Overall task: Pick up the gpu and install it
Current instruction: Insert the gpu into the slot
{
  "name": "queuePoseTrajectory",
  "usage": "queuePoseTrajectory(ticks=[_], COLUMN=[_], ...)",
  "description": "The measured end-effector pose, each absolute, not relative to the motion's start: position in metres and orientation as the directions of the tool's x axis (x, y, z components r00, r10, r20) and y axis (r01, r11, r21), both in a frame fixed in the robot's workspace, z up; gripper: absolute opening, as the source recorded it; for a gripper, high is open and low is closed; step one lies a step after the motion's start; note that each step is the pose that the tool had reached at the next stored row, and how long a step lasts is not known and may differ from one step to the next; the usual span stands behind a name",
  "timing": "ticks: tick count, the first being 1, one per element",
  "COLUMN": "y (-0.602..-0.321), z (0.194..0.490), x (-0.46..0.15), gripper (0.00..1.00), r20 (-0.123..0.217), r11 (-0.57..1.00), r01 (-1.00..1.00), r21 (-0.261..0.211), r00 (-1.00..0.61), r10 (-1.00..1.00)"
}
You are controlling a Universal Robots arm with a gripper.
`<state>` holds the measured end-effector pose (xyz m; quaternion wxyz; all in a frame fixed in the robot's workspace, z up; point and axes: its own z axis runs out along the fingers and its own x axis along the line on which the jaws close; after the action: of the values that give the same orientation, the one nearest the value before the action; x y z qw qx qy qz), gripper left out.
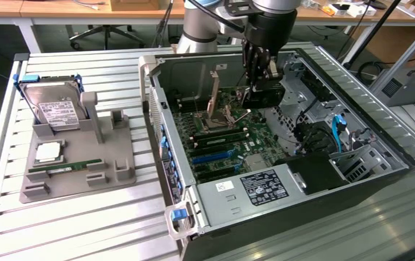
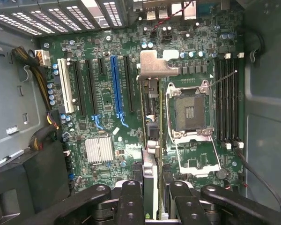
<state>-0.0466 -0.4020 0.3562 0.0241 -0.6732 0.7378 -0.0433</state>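
Gripper (image 1: 261, 81) fingers (image 2: 131, 199) pinch the gpu (image 2: 150, 136) edge-on above the motherboard (image 2: 107, 117), inside the PC case (image 1: 171, 179). Risk, by judgement: card looks nearer CPU socket (image 2: 189, 110) than blue slot (image 2: 116, 84); misaligned push could bend parts.

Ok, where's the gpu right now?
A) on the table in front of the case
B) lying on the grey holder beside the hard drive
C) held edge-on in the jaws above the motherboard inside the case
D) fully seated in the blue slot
C: the gpu sits clamped edge-on in the gripper, hanging over the motherboard inside the open case, with its silver bracket leading.
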Motion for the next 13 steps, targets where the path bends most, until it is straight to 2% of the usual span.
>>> queuePoseTrajectory(ticks=[13], y=[-0.4035], z=[0.3534], x=[-0.0471], gripper=[0.27], r20=[0.031], r11=[0.089], r01=[-0.991], r21=[-0.097], r00=[-0.092], r10=[-0.995])
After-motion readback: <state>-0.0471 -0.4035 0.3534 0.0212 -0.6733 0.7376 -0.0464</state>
